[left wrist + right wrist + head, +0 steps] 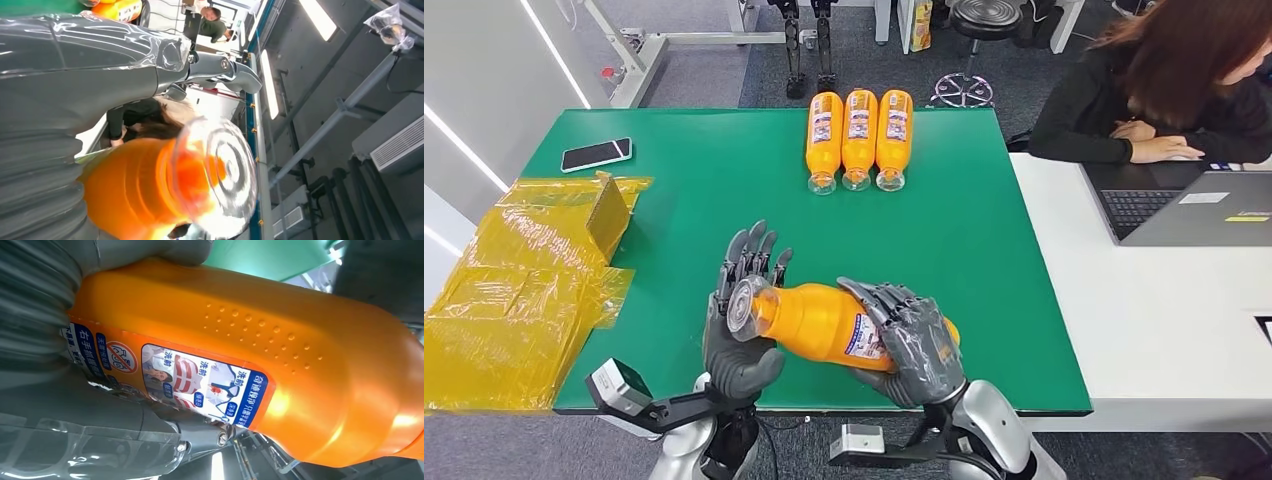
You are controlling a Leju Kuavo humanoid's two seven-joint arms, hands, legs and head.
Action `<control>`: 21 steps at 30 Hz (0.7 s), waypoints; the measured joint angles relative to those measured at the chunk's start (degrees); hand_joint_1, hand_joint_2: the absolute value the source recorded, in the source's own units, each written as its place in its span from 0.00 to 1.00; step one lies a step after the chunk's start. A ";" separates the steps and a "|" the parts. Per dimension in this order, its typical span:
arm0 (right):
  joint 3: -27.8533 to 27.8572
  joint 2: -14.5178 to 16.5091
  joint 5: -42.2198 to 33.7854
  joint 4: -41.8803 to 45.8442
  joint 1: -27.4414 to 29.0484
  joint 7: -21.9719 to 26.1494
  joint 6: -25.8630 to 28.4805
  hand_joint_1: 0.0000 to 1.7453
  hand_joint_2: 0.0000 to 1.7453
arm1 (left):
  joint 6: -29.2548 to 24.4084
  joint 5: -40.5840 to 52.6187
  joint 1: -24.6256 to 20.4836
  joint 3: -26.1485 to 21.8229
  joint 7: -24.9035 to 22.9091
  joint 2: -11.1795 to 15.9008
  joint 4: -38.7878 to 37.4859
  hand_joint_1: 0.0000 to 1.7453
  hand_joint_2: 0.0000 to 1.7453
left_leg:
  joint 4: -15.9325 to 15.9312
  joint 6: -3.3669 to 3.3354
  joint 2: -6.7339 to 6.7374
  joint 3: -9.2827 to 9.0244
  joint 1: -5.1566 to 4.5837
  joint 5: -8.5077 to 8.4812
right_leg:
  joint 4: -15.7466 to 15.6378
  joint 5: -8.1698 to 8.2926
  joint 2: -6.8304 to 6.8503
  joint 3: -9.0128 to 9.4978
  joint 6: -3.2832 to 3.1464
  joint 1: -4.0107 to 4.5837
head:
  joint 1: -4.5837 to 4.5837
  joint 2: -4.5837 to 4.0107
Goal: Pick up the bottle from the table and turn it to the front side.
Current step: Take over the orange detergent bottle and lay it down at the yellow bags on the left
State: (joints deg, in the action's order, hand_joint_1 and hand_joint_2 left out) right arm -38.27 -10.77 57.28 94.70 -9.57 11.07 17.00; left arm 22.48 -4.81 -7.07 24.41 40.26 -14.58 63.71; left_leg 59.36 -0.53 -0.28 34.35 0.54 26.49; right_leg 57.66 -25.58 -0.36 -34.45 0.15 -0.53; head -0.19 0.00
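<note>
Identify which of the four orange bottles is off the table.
The orange bottle held sideways between the left robot hand and right robot hand; the three others lie together at the far edge.

bare green table (694,200) ahead, three bottles (859,135) beyond

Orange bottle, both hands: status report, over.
Right hand grips the orange bottle around its labelled body. Left hand cups the clear cap end. Bottle lies sideways, lifted above the green table. Three other bottles lie far off, nothing in the way.
</note>
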 joint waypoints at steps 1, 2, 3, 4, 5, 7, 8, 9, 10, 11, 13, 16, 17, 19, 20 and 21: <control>-0.07 0.50 -0.62 -0.10 0.25 0.60 0.03 1.00 1.00 | -0.14 -0.23 -0.10 0.08 0.00 0.00 -0.07 0.00 1.00 | 0.00 0.00 0.00 0.00 0.00 0.00 | 0.00 0.00 0.00 0.00 0.00 0.00 | 0.01 0.00; -0.21 0.99 -1.40 -0.30 0.44 1.29 0.04 1.00 1.00 | -0.31 -0.44 -0.16 0.14 0.00 0.00 -0.10 0.00 1.00 | 0.00 0.00 0.01 0.01 0.00 0.00 | 0.00 0.00 0.00 0.00 0.00 0.00 | 0.00 -0.01; -0.44 1.50 -2.38 -0.63 0.58 2.01 0.03 1.00 1.00 | -0.54 -0.65 -0.18 0.17 0.00 0.00 -0.10 0.00 1.00 | 0.00 0.00 0.01 0.01 0.00 0.00 | 0.00 0.00 0.00 0.00 0.00 0.00 | 0.00 -0.01; -0.77 2.02 -3.41 -1.12 0.68 2.72 0.02 1.00 1.00 | -0.78 -0.81 -0.19 0.18 0.00 0.00 -0.10 0.00 1.00 | 0.00 0.00 0.01 0.01 0.00 0.00 | 0.00 0.00 0.00 0.00 0.00 0.00 | 0.00 -0.01; -1.15 2.48 -4.37 -1.72 0.74 3.32 0.01 1.00 1.00 | -1.08 -0.97 -0.19 0.18 0.00 0.00 -0.09 0.00 1.00 | 0.00 0.00 0.01 0.01 0.00 0.00 | 0.00 0.00 0.00 0.00 0.00 0.00 | -0.01 -0.01; -1.98 3.43 -5.83 -3.18 0.80 4.15 -0.03 1.00 1.00 | -1.64 -1.23 -0.19 0.18 0.00 0.01 -0.05 0.00 1.00 | 0.00 0.00 0.01 0.01 0.00 0.00 | 0.00 0.00 0.00 0.00 0.00 0.00 | -0.01 0.00; -2.40 3.93 -6.33 -3.93 0.82 4.37 -0.06 1.00 1.00 | -1.86 -1.31 -0.19 0.18 0.00 0.02 -0.03 0.00 1.00 | 0.00 0.00 0.01 0.00 0.00 0.00 | 0.00 0.00 0.00 0.00 0.00 0.01 | 0.00 0.00; -2.82 4.51 -6.62 -4.67 0.83 4.48 -0.09 1.00 1.00 | -1.99 -1.37 -0.19 0.18 0.01 0.03 0.02 0.01 1.00 | 0.00 0.00 0.02 0.00 0.00 0.00 | 0.00 0.00 0.00 0.00 0.00 0.01 | 0.00 0.00; -3.19 5.10 -6.80 -5.36 0.84 4.47 -0.14 1.00 1.00 | -2.07 -1.42 -0.19 0.18 0.02 0.04 0.08 0.21 1.00 | 0.00 0.00 0.02 0.00 0.00 0.00 | 0.00 0.00 0.00 0.00 0.00 0.01 | 0.00 0.00; -3.49 5.66 -6.90 -5.94 0.86 4.31 -0.27 1.00 1.00 | -2.07 -1.48 -0.21 0.19 0.03 0.04 0.14 0.45 1.00 | 0.00 0.01 0.02 0.00 0.00 -0.01 | 0.01 0.00 0.00 0.00 0.00 0.01 | 0.00 0.00; -3.91 6.69 -6.82 -6.81 0.86 3.69 -0.63 1.00 1.00 | -1.99 -1.68 -0.25 0.21 0.04 0.04 0.25 0.94 1.00 | 0.00 0.01 0.01 0.00 0.00 -0.01 | 0.01 0.00 0.00 -0.01 0.00 0.02 | 0.01 0.00; -4.16 7.76 -6.70 -7.37 0.84 2.63 -1.41 1.00 1.00 | -1.92 -1.93 -0.50 0.22 0.04 0.03 0.34 1.00 1.00 | 0.00 0.01 0.01 0.01 0.00 -0.01 | 0.01 0.00 0.00 -0.01 0.00 0.02 | 0.01 0.00; -4.18 8.01 -6.70 -7.40 0.82 2.32 -1.68 1.00 1.00 | -1.91 -1.96 -0.67 0.22 0.04 0.02 0.36 1.00 1.00 | 0.00 0.01 0.01 0.02 0.01 -0.01 | 0.01 0.00 0.00 -0.01 0.00 0.01 | 0.00 -0.01; -4.18 8.41 -6.70 -7.39 0.72 1.82 -2.14 1.00 1.00 | -1.91 -2.06 -1.03 0.22 0.04 0.01 0.36 0.99 1.00 | 0.00 0.01 0.01 0.02 0.01 -0.01 | 0.01 0.00 0.00 0.00 0.00 0.01 | -0.01 -0.01; -4.18 8.57 -6.72 -7.39 0.66 1.63 -2.37 1.00 1.00 | -1.91 -2.11 -1.19 0.22 0.04 0.01 0.36 1.00 1.00 | 0.00 0.01 0.01 0.02 0.01 -0.01 | 0.01 0.00 0.00 0.00 0.00 0.00 | -0.01 -0.01; -4.17 8.69 -6.72 -7.37 0.59 1.48 -2.59 1.00 1.00 | -1.90 -2.20 -1.31 0.22 0.04 0.01 0.36 0.99 1.00 | 0.00 0.00 0.01 0.02 0.01 -0.01 | 0.01 0.00 0.00 0.00 0.00 0.00 | -0.01 0.00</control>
State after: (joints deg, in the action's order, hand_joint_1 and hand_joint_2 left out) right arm -42.44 -2.08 50.56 87.32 -8.98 12.54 14.40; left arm 20.58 -7.01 -8.38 24.63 40.30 -14.57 64.06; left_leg 59.36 -0.53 -0.27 34.37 0.55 26.48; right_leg 57.67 -25.58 -0.35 -34.45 0.15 -0.53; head -0.20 0.00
